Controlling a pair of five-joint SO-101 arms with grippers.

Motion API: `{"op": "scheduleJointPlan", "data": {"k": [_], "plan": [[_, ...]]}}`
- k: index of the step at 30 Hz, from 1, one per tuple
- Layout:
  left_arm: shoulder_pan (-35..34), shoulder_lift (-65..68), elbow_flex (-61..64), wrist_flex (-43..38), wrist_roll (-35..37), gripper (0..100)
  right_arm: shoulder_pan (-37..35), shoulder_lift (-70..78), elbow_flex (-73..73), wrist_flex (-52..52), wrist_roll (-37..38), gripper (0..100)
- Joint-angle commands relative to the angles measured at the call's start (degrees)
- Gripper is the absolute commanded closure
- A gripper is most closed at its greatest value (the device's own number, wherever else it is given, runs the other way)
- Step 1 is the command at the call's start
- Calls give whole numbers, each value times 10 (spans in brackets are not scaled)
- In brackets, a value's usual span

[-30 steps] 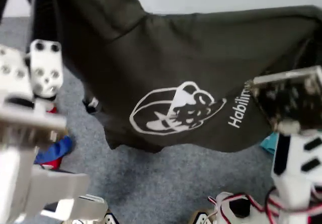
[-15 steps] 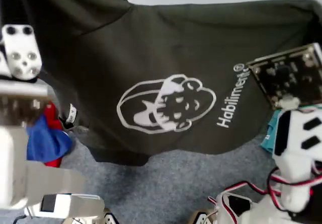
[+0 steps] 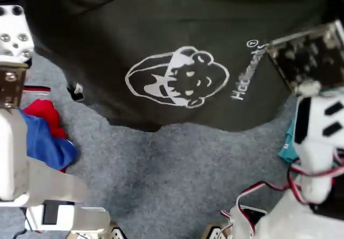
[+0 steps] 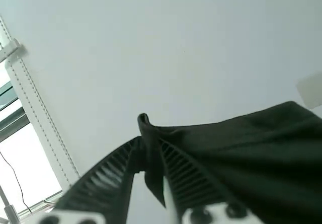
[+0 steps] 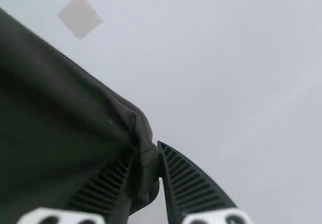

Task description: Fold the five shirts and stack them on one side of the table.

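Note:
A dark olive shirt (image 3: 177,45) with a white round print hangs spread in the air across the high view, its lower hem above the grey carpeted table (image 3: 177,180). My left gripper (image 4: 149,156) is shut on one top edge of the shirt (image 4: 241,143), cloth pinched between its ribbed fingers. My right gripper (image 5: 146,163) is shut on the other top edge of the shirt (image 5: 55,118). Both grippers point roughly level toward a pale wall. The left arm (image 3: 13,78) stands at the left, the right arm (image 3: 317,115) at the right.
Red and blue shirts (image 3: 43,137) lie bunched at the left of the table beside the left arm. A teal shirt (image 3: 289,142) peeks out by the right arm. Red and white cables (image 3: 258,196) run at the front right.
The shirt has risen and shifted toward the far side; its hem now hangs higher in the high view, baring more carpet and the red and blue shirts. Both arms lifted with it.

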Motion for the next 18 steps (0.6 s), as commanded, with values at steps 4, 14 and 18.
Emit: {"op": "scheduleJointPlan", "data": {"k": [4,14,18], "plan": [[-1,-69,15,-14,-21,986,0,-50,-17,22,6,988],[-1,-119,22,62,-61,986,-1,-95,-17,78,28,988],[0,-119,86,77,-61,986,-2,-48,-16,80,30,988]]}}
